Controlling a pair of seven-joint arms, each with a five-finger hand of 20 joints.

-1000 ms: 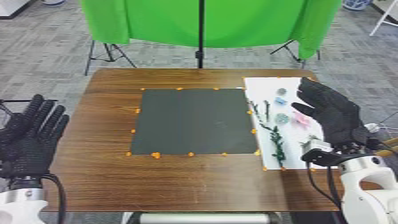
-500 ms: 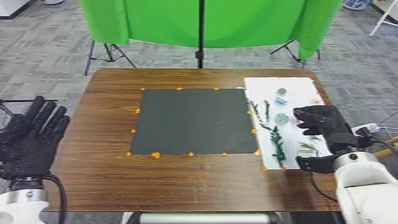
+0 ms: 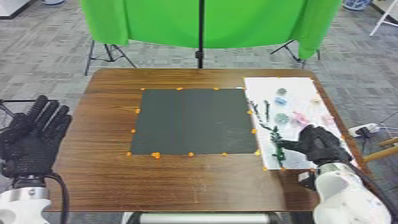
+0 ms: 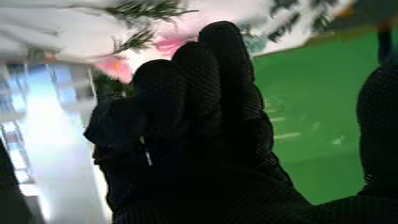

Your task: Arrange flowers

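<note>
"If you count the big things, what do you get?"

"Two hands, one dark mat (image 3: 194,121) and one white board (image 3: 258,86), all at one brown table (image 3: 98,175). Two pink flowers (image 3: 300,118), one blue flower (image 3: 280,100) and one long green stem (image 3: 278,154) lie on the board, right of the mat."

"What are the hands doing?"

"The left hand (image 3: 35,142) has loose, straight fingers. The right hand (image 3: 320,146) is over the board's near part, fingers partly curled, thumb by the stem. I can't tell if they touch."

"What's hard to see?"

"The right hand hides some board and maybe some stem. Pale bits by the far edge are blurry."

"And up close?"

"The right wrist view shows skinny needles on a green sprig (image 4: 147,9); the head view shows the whole mat."
</note>
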